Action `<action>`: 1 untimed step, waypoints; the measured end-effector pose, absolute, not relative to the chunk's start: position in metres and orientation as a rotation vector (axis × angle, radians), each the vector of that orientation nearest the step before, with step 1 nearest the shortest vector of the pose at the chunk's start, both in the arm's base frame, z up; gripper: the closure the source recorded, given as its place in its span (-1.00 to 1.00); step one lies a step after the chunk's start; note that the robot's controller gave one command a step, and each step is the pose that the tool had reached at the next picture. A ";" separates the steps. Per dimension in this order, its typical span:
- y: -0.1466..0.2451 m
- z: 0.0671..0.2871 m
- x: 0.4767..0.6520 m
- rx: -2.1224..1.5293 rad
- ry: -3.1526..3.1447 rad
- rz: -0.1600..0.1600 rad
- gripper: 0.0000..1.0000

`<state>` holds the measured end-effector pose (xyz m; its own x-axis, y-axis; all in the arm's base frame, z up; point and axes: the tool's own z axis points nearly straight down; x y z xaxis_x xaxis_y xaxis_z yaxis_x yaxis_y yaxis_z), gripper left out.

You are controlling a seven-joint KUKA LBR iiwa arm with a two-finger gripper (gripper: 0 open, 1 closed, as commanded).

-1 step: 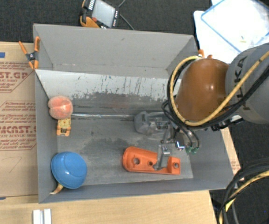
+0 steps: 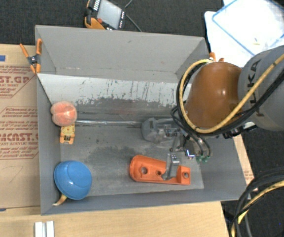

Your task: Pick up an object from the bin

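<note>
My gripper [image 2: 171, 166] hangs low at the front right of the bin, right over the right half of a flat orange plastic piece with holes [image 2: 149, 169]. That piece lies lengthwise along the front wall, and the gripper's dark metal tip overlaps it near its right end. I cannot make out whether it is gripped. Just behind the gripper, a grey lumpy thing [image 2: 154, 128] rests on the bin floor, partly hidden by the arm's cables.
A peach-coloured ball [image 2: 63, 113] sits at the left wall with a small yellow toy [image 2: 67, 135] just in front of it. A blue rounded cap [image 2: 73, 179] fills the front left corner. The arm's orange cover and cables overhang the bin's right side.
</note>
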<state>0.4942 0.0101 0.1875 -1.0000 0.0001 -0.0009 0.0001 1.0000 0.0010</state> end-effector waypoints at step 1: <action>0.029 0.102 0.505 -0.193 3.131 0.002 -1.00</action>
